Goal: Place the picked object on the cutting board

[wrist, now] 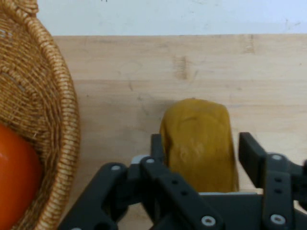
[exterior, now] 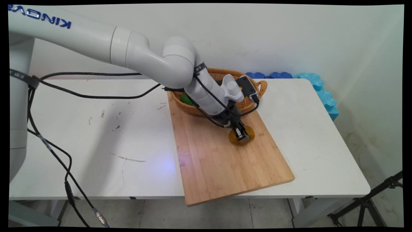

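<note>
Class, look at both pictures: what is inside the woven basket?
In the basket, main view shows a green thing beside the arm; hand view shows an orange thing. The arm covers most of the inside, so anything else there cannot be seen.

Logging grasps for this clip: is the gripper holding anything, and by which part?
Cannot be told for sure. The gripper straddles the yellow-brown lump on the board; one finger touches its side, the other stands apart.

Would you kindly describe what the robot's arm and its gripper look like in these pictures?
The arm is glossy white, built of rounded tubular links with bulbous joints, and carries blue KINOVA lettering near its base end. Black cables hang from it and run along its forearm, held by black straps. A light grey block with a small black box sits at the wrist. The gripper is black, with two fingers on jointed linkages dotted with silver screws.
</note>
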Controlling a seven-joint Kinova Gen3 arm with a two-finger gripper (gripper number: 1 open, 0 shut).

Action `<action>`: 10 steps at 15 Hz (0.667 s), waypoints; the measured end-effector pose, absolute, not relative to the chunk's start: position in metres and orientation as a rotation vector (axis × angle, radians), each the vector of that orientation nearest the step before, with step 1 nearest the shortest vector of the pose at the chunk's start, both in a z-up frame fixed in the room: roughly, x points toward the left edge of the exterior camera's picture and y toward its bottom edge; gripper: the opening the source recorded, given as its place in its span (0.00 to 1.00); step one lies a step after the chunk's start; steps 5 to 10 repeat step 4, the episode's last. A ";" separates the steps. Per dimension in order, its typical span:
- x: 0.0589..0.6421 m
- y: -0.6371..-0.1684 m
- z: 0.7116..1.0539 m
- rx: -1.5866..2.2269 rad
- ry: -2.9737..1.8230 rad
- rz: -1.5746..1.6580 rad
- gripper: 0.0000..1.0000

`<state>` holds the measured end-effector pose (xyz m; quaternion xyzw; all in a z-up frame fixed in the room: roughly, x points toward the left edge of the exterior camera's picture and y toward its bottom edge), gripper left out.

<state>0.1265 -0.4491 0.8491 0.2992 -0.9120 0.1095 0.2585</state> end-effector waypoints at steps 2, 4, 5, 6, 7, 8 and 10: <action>0.125 -0.451 0.849 0.805 -2.472 0.301 1.00; 0.124 -0.453 0.849 0.799 -2.473 0.307 1.00; 0.124 -0.453 0.849 0.799 -2.473 0.307 1.00; 0.124 -0.453 0.849 0.799 -2.473 0.307 1.00; 0.124 -0.453 0.849 0.799 -2.473 0.307 1.00; 0.124 -0.453 0.849 0.799 -2.473 0.307 1.00; 0.124 -0.453 0.849 0.799 -2.473 0.307 1.00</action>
